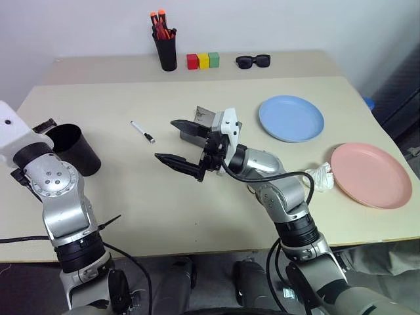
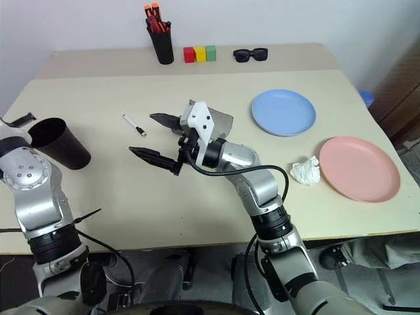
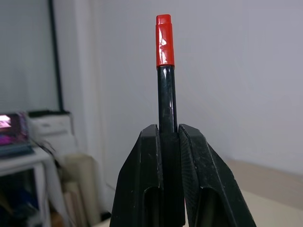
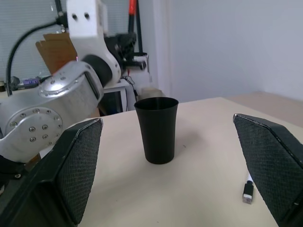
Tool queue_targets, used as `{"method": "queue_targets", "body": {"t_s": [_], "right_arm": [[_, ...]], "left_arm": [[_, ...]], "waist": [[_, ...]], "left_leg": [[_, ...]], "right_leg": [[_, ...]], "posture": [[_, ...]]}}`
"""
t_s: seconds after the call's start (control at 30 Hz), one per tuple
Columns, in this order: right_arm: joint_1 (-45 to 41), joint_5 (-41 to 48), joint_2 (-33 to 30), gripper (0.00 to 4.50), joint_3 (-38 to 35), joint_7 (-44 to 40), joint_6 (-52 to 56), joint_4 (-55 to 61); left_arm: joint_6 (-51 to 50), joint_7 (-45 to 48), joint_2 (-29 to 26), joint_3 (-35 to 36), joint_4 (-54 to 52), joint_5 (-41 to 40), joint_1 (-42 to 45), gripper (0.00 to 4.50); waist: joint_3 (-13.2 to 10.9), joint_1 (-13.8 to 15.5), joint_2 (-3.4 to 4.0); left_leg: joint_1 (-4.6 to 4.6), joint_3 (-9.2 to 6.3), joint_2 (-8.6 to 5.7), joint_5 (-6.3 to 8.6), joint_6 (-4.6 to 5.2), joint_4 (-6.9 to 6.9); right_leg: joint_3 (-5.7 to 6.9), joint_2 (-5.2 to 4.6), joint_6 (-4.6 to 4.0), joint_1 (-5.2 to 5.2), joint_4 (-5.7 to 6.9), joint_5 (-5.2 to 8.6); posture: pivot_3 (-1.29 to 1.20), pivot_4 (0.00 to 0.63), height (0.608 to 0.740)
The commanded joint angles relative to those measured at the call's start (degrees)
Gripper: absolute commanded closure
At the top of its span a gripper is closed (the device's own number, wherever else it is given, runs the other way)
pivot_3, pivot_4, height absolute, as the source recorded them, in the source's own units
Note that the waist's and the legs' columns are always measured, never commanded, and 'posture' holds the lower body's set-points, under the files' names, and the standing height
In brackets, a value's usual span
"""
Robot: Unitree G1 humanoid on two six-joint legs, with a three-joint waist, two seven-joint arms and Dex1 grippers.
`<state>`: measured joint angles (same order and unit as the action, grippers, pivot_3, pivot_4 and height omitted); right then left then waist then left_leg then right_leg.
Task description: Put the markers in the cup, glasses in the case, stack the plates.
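Beige table (image 1: 197,216), plain white wall (image 1: 295,23), cluttered shelves (image 3: 28,156)

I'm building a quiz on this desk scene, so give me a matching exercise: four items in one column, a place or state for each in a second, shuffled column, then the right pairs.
1. black marker with a red end
2. white marker with a black cap
3. tapered matte black cup
4. right gripper

A. upright, near the table's left edge
B. open, holding nothing
C. clamped in the left gripper
D. lying on the table, between cup and right gripper

Pairs: 1-C, 2-D, 3-A, 4-B
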<state>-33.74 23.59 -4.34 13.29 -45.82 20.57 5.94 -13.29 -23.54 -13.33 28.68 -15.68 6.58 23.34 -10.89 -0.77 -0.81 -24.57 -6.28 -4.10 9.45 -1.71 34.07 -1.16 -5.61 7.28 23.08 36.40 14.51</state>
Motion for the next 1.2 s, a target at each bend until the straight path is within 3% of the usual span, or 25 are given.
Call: {"method": "queue_targets", "body": {"t_s": [0.03,0.73,0.87,0.97,1.2], "right_arm": [[-0.1,0.6,0.7,0.0,0.4,-0.2,-1.0,1.8],[0.8,0.7,0.5,0.0,1.1,0.5,-0.7,2.8],[1.0,0.8,0.5,0.0,1.3,0.5,-0.5,3.1],[1.1,0.7,0.6,0.0,1.4,0.5,-0.5,3.1],[1.1,0.7,0.5,0.0,1.2,0.7,-0.6,3.0]], "left_arm": [[3.1,1.5,-0.7,-0.7,1.8,-1.6,1.0,4.47],[11.0,0.5,2.7,-2.8,7.3,-1.8,-4.5,4.47],[11.0,0.4,2.6,-2.9,7.1,-1.5,-5.0,2.74],[10.9,0.3,2.6,-2.9,7.3,-1.5,-5.0,1.19],[10.8,0.8,2.4,-3.6,6.7,-2.1,-3.4,1.19]], "waist": [[0.0,0.0,0.0],[0.0,0.0,-0.01],[0.0,0.0,-0.01],[0.0,0.0,-0.01],[0.0,0.0,-0.01]], "left_leg": [[0.0,0.0,0.0,0.0,0.0,0.0],[0.0,0.0,0.02,0.0,-0.01,-0.02],[0.0,0.0,0.02,0.0,-0.01,-0.02],[0.0,0.0,0.02,0.0,-0.01,-0.02],[0.0,0.0,0.02,0.0,-0.01,-0.02]], "right_leg": [[0.0,0.0,0.0,0.0,0.0,0.0],[-0.01,0.01,-0.03,0.03,0.01,-0.01],[-0.01,0.01,-0.03,0.03,0.01,-0.01],[-0.01,0.01,-0.03,0.03,0.01,-0.01],[-0.01,0.01,-0.03,0.03,0.01,-0.01]], "posture": [[0.0,0.15,0.74],[0.0,0.15,0.74],[0.0,0.15,0.74],[0.0,0.15,0.74],[0.0,0.15,0.74]]}}
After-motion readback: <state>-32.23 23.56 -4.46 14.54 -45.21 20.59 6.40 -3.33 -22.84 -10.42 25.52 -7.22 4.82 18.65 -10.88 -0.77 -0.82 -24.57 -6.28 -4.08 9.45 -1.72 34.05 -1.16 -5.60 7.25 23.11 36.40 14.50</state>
